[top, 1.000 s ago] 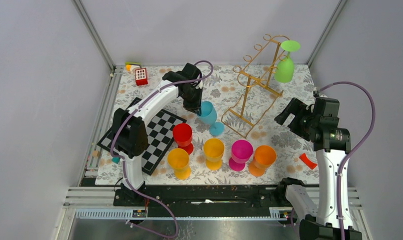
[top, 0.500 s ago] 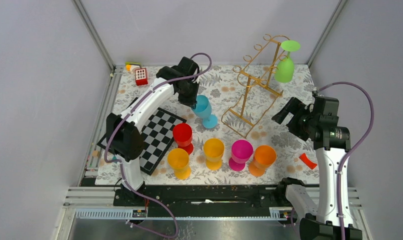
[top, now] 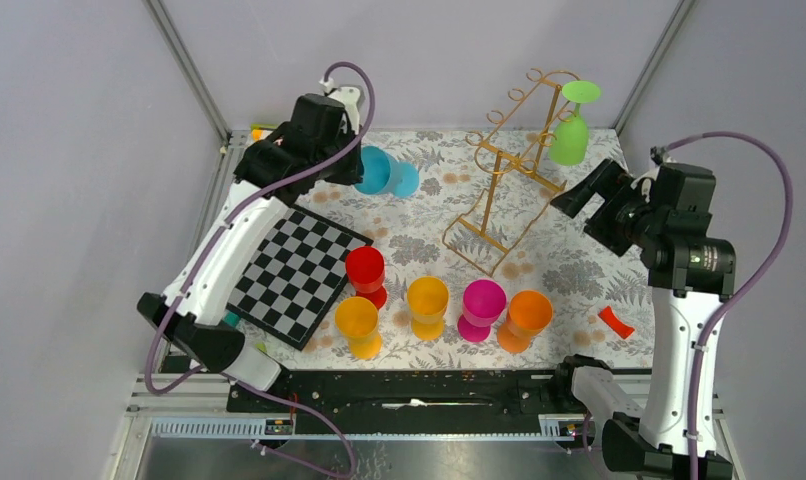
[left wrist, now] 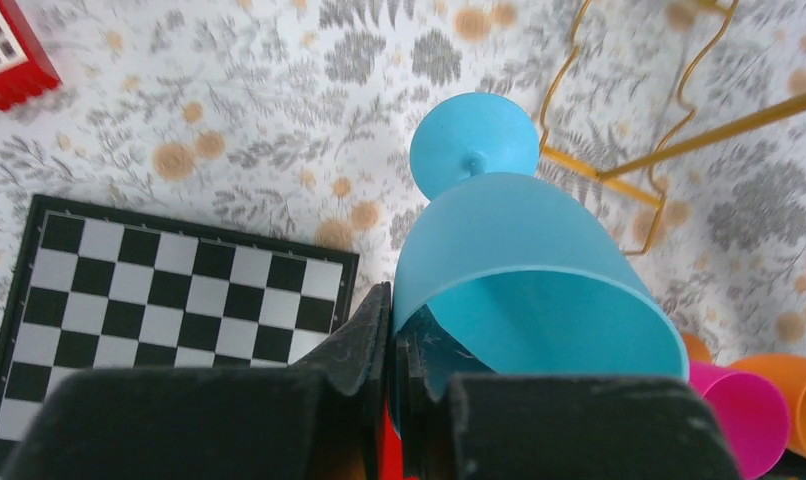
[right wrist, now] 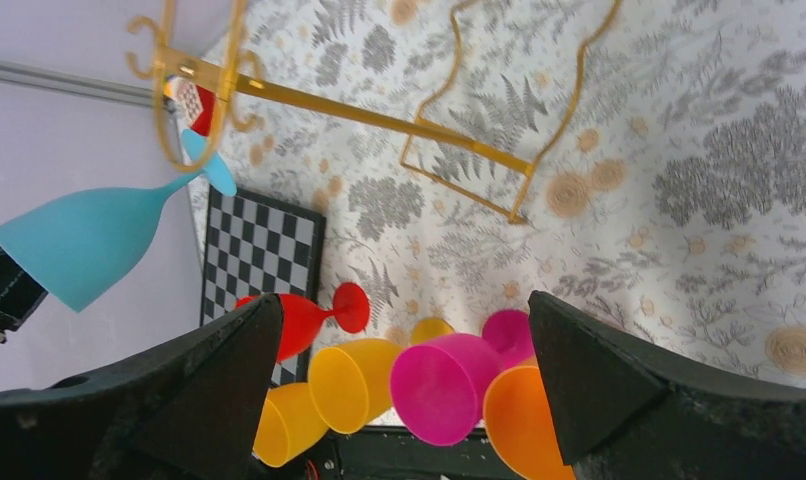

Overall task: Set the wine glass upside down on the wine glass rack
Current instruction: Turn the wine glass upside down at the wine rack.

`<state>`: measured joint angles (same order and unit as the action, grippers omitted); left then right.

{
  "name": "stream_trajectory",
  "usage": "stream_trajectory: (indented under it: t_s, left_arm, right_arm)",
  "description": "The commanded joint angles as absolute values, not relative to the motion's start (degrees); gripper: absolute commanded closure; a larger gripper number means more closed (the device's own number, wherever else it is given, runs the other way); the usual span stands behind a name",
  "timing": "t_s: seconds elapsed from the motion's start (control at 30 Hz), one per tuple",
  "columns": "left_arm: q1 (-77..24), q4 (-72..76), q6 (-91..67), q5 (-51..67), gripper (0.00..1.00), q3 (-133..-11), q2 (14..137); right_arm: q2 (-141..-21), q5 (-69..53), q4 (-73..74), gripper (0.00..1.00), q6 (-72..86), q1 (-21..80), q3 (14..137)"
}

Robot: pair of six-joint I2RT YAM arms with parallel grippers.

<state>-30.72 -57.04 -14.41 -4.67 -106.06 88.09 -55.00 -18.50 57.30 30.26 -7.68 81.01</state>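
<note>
Top external view: on the wine glass rack (top: pixel 514 163), green glass (top: pixel 569 140) hanging bowl-down at the far right end. Along the near side, row of four glasses (top: pixel 427 300) standing mouth-up, the red one just behind. Left gripper (left wrist: pixel 391 320): nearly pressed together, pinches the blue wine glass (left wrist: pixel 524 260) by its rim, one finger inside the bowl, one outside. Holds it sideways above the table's (top: pixel 579 270) far left, well apart from the rack. Right gripper (top: pixel 581 188): spread wide, grips nothing, hovers beside the rack.

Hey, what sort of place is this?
Most likely a robotics lab test cell: a left arm and right arm bolted to a metal rail, bare grey walls on aluminium posts, and coloured wine glasses staged beside a gold wine glass rack.
</note>
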Motion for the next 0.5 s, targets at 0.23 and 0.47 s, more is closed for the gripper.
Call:
stream_trajectory:
  t_s: [0.23, 0.47]
  left_arm:
    - [-30.78, -39.98, -16.50, -3.91, 1.00, -101.19, 79.51]
    - [-30.81, -28.87, -17.95, 8.13, 1.00, -95.86, 73.54]
  right_arm:
    - [-61.02, -21.02, 61.44, 0.01, 27.70, -7.91, 99.70]
    - [-63.30, -25.25, 60.84, 0.04, 27.94, -7.83, 102.85]
